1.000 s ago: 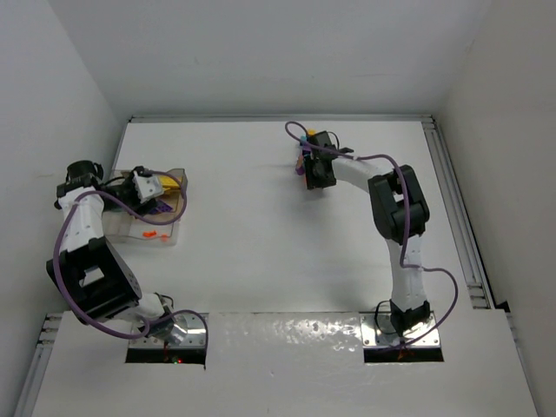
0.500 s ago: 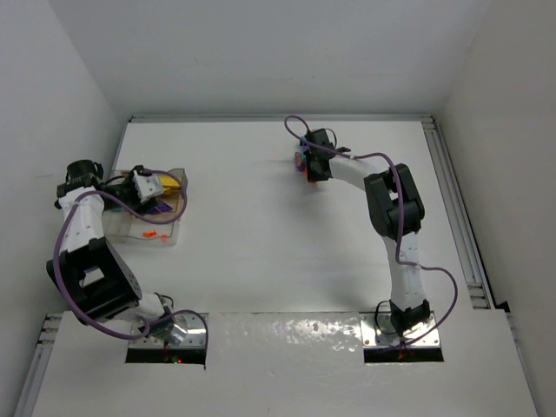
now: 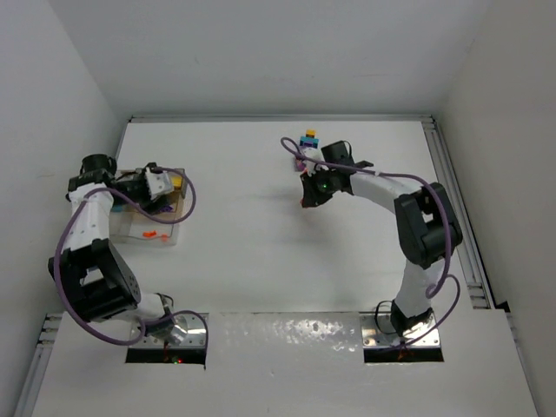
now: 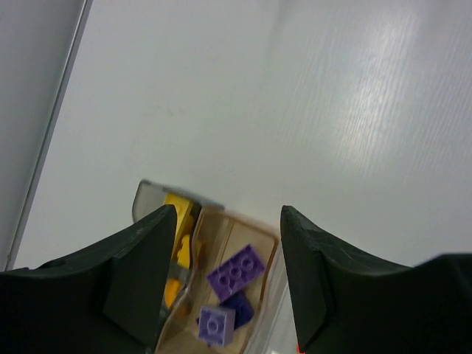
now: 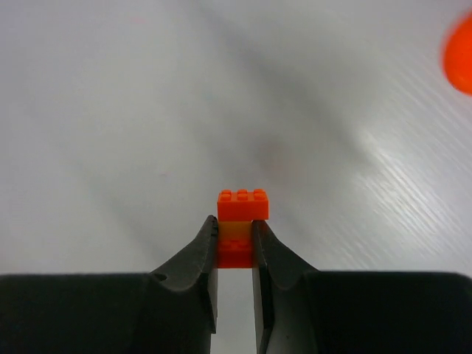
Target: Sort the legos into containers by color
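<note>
Firmly, the right pincer (image 5: 234, 237) clamps orange legos (image 5: 243, 204).

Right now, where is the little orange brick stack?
The orange brick stack is pinched in the right gripper, over bare table. Overhead, that gripper is toward the far side, just nearer than a loose multicoloured stack.

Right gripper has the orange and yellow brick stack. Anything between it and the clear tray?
The white table between the orange-yellow lego stack and the clear compartmented tray looks bare. But the open left gripper hangs over the tray, likely blocking a drop.
</note>
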`<state>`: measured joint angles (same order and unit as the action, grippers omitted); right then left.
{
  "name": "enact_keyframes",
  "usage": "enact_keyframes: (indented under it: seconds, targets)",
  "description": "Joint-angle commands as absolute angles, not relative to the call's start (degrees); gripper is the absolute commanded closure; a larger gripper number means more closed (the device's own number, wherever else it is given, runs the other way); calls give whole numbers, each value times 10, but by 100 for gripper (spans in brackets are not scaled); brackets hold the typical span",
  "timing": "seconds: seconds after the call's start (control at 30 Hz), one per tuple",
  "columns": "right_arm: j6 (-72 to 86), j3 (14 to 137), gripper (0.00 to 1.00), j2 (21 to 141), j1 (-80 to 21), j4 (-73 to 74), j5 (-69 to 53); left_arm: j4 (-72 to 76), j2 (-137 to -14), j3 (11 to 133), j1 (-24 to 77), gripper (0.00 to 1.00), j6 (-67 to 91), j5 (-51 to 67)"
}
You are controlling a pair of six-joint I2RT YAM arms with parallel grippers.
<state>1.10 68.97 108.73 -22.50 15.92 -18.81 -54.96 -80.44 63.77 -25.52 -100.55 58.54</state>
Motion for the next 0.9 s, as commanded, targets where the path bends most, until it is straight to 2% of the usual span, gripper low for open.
enact_keyframes:
  seconds: [0.0,0.13,0.27,0.57,0.7,0.87]
  targets:
    - [-94,714,100,1038,-244,175,-379,-545,-784,651,-194,44,-950,611]
    - [-138,769,100,1049,-279,228,-370,-479,-782,634,-102,44,-861,618]
    - [-165,801,100,1039,-316,220,-379,-413,-783,632,-22,44,-762,610]
    - [-178,741,100,969,-359,88,-360,-227,-807,618,94,44,-551,631]
    - [-196,741,100,966,-371,84,-345,-218,-822,611,141,53,-554,614]
    - [-207,742,100,963,-378,91,-341,-194,-829,610,151,53,-548,616]
